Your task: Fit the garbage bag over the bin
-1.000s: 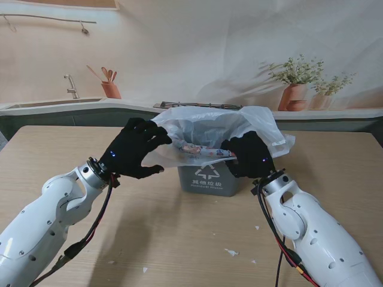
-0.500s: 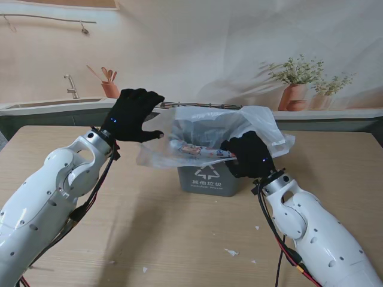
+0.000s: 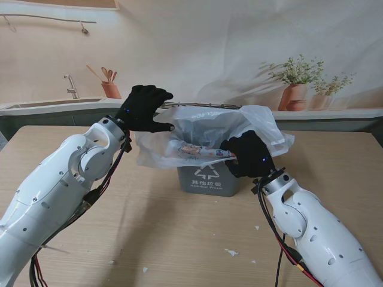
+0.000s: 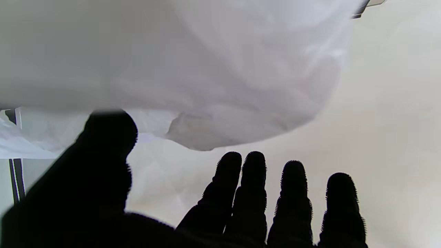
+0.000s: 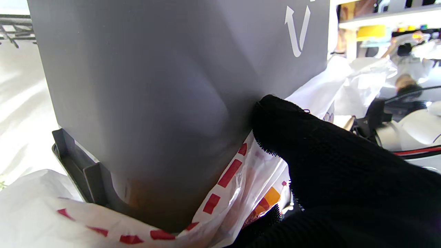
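A small grey bin [image 3: 208, 178] with a white recycling mark stands at the table's middle. A thin white garbage bag [image 3: 209, 134] with red and orange print is draped over its top and hangs loose on the left side. My right hand [image 3: 248, 154] in a black glove is shut on the bag's edge against the bin's front right corner; the right wrist view shows the thumb pressing printed plastic [image 5: 241, 179] to the grey wall [image 5: 165, 89]. My left hand [image 3: 143, 109] is raised at the bag's far left edge, fingers [image 4: 255, 193] spread, holding nothing, with the bag [image 4: 206, 75] close beside it.
A counter with a sink [image 3: 51, 103], a tap and a pot of utensils [image 3: 111, 88] runs behind the table. Potted plants [image 3: 296, 84] stand at the back right. Small white scraps [image 3: 231, 252] lie on the wooden table nearer to me.
My left hand let go of the bag's left edge, lifted away from me and moved to the bag's far left corner. The bag's left side sagged. The right hand stayed put.
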### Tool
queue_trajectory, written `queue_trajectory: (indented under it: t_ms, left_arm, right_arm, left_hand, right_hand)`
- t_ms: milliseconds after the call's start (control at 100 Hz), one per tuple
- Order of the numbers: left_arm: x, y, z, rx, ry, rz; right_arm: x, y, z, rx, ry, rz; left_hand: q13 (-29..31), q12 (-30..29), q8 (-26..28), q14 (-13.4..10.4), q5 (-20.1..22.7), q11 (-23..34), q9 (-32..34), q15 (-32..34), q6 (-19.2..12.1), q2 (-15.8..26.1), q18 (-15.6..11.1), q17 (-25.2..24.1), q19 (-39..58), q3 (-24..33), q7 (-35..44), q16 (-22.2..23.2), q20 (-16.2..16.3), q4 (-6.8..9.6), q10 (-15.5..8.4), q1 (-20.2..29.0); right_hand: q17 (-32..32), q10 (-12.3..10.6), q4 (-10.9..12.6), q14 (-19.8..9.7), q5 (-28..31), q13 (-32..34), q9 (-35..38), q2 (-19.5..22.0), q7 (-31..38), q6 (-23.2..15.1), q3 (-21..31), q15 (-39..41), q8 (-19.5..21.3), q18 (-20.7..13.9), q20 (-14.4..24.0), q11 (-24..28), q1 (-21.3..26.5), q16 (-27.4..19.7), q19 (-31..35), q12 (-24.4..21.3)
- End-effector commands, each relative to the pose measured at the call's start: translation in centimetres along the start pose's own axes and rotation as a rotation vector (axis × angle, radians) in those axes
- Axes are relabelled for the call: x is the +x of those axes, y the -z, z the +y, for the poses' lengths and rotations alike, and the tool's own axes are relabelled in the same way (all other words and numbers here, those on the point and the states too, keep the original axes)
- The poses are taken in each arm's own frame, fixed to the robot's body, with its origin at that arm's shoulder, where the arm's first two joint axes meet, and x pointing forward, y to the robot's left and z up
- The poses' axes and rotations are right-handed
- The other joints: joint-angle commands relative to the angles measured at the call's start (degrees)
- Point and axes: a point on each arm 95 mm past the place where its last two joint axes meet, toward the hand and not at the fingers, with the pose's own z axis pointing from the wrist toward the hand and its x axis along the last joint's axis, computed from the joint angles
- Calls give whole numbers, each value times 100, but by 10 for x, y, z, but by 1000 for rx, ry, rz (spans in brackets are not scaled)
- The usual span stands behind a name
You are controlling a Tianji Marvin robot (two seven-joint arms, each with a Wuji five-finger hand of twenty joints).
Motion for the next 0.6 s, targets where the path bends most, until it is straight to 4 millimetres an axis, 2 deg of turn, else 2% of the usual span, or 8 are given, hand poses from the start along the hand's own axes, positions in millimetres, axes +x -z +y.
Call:
queue_trajectory:
  t_ms: [0,80,180,220,230,270,330,590]
  left_arm:
    - [1,-7,1,3,-11,-5]
    - [3,-12,3,2,14,-16]
    - [3,-16,5,8,37,-25]
    - [4,-18,8,15,64,-33]
    - [4,-18,8,17,70,-35]
    - [4,-20,10,30,91,-46]
    - [4,-22,13,63,116,-65]
    - [4,-39,13,76,194,-131]
  right_arm:
    - [4,-1,-3,14,-10,8]
    - [4,-1,-4,13,-12,11]
    - [4,-2,-5,16,-15,14]
    - [4,-2,-5,16,-17,14]
    - [4,-2,-5,16,-17,15]
    - [4,-3,-6,18,-19,16]
    - [4,-4,-7,22,-19,21]
    - [3,-4,-9,33,-28,35]
  left_hand:
    - [-69,81,85,-39,103,56,131,-45,-29,16,162,-75,-314,-9,12,-97,-154,213,-58,-108]
    - [7,217,255,-38,291,232,415,8,-141,-70,187,-36,-457,249,301,-104,-215,187,-110,-57]
    - [460,575,830,-117,932,658,1304,219,-779,-271,215,-39,-287,908,1374,-28,-110,131,-508,134]
    - [741,671,1079,-236,1470,800,1720,324,-1276,-365,205,-45,-212,1261,1877,-3,-75,109,-794,293]
    - [879,707,1019,-347,1718,851,1926,372,-1604,-528,171,-42,-190,1289,2174,-5,-66,-91,-910,542]
    - [1079,735,835,-474,1998,922,2243,453,-1990,-801,127,-39,-117,1104,2649,-9,-32,-380,-1101,1051]
    - [1422,962,584,-601,2543,994,2854,678,-2429,-795,69,-43,196,1133,3390,12,122,-434,-1269,1510]
    - [1585,1452,757,-578,2565,873,3111,947,-2224,-587,82,-48,429,1250,3798,79,228,-451,-1091,1731]
  right_hand:
    - [-46,-108,-141,-100,174,117,89,-23,223,-497,406,69,180,112,115,108,368,-26,162,57]
    - [-46,-113,-139,-105,181,118,94,-24,224,-517,406,69,184,112,115,109,369,-27,162,57]
    - [-45,-114,-138,-102,179,114,93,-15,218,-517,404,67,183,112,115,108,368,-29,161,56]
    - [-45,-117,-138,-102,177,113,87,-7,218,-516,400,66,184,112,115,106,366,-29,161,55]
    - [-45,-119,-137,-102,177,113,85,-3,218,-516,401,66,185,112,115,105,369,-30,161,55]
    - [-45,-122,-137,-104,171,110,82,0,216,-515,398,65,185,112,116,104,368,-30,161,55]
    - [-45,-118,-135,-111,175,105,83,-1,217,-519,396,62,187,112,116,105,372,-32,161,56]
    - [-85,-124,-98,-109,258,56,69,-6,289,-785,518,38,318,90,94,104,451,-40,105,70]
